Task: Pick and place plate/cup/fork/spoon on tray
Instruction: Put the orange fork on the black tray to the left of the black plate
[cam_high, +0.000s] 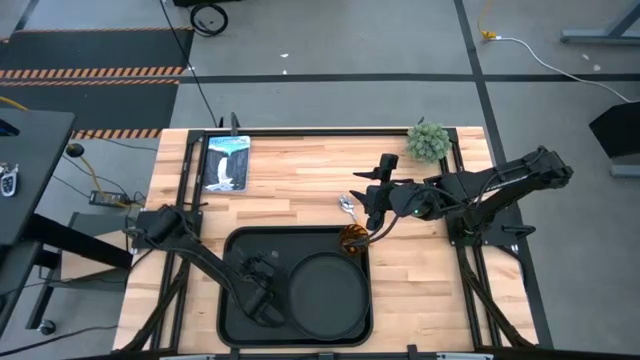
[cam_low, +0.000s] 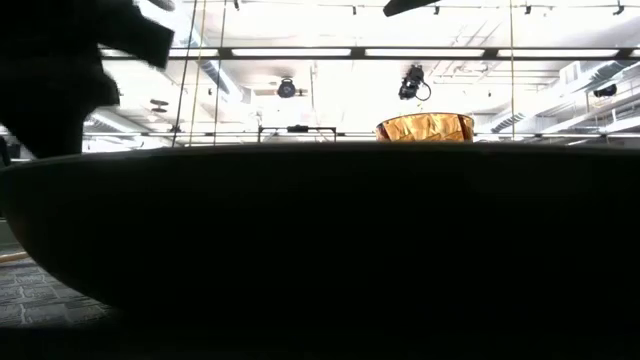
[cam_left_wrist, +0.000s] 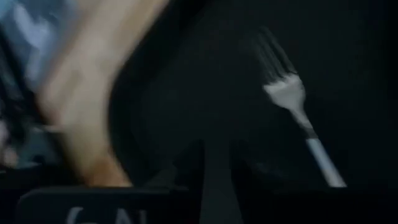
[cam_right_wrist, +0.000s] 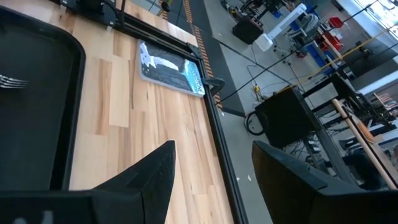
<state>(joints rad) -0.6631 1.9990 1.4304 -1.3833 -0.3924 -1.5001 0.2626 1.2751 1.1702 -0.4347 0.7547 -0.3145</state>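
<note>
The black tray (cam_high: 240, 245) lies at the table's near middle. The round black plate (cam_high: 325, 295) sits on its right half. The amber cup (cam_high: 352, 238) stands upright at the tray's far right corner and also shows in the low view (cam_low: 425, 127). The fork (cam_left_wrist: 292, 99) lies flat on the tray floor, clear of my left gripper (cam_high: 262, 295), which hovers over the tray's left half. The spoon's silver bowl (cam_high: 347, 204) lies on the wood just beyond the tray. My right gripper (cam_high: 376, 203) is open and empty, right beside the spoon; its wrist view (cam_right_wrist: 211, 168) shows bare wood, a black frame rail and the floor between the fingers.
A blue-and-white picture card (cam_high: 225, 163) lies at the table's far left. A small green plant (cam_high: 428, 141) stands at the far right. Black frame rails run along the table's edges. Bare wood lies to the right of the tray.
</note>
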